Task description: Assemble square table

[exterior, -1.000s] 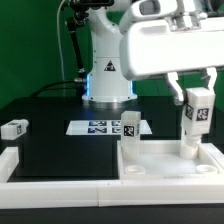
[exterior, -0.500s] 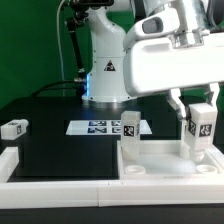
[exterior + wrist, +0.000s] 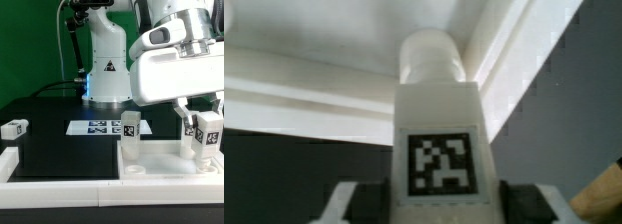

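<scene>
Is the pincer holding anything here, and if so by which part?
Yes. It holds a white table leg. The pincer clamps it on two opposite sides of its square tagged end, and the rounded end points toward the tabletop.

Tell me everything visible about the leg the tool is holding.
The leg is a stubby white plastic piece, squared body with a rounded peg end, bearing black-and-white square tags on at least two faces. It stands roughly upright, clamped between the tool's fingers, at the tabletop's corner on the exterior view's right. Whether it touches the tabletop cannot be told.
</scene>
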Robot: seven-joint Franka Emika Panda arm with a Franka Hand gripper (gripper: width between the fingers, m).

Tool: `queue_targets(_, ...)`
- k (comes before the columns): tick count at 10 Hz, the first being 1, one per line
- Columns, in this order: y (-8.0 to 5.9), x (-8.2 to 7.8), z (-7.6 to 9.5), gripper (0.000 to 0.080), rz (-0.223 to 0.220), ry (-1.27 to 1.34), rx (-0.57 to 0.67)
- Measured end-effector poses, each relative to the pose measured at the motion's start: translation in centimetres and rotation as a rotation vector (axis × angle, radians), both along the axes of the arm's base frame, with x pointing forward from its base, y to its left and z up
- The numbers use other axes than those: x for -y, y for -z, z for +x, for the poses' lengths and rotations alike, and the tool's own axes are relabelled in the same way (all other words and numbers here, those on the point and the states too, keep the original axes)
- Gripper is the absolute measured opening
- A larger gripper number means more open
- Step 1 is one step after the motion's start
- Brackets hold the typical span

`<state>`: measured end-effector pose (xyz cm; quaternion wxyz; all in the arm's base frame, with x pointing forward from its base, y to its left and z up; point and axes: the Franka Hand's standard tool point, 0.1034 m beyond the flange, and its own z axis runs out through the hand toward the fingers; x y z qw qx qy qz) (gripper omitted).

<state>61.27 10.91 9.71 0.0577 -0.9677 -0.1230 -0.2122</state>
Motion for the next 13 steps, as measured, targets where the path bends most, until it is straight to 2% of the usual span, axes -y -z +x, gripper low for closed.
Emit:
queue_targets(4,1.1,-0.2,0.3,0.0291,0.004,0.003,0.002)
queue_targets(7,1.7,-0.3,-0.4,0.0291,-0.001,0.006,0.035)
queue_targets(10,1.7,-0.2,-0.4,0.03,-0.003,0.009,0.057)
queue_targets(12,1.7,-0.2,-0.4,0.0613,-0.003,0.009,0.056)
queue_targets(13,1.7,-0.2,-0.4,0.0613,-0.003,0.009,0.056)
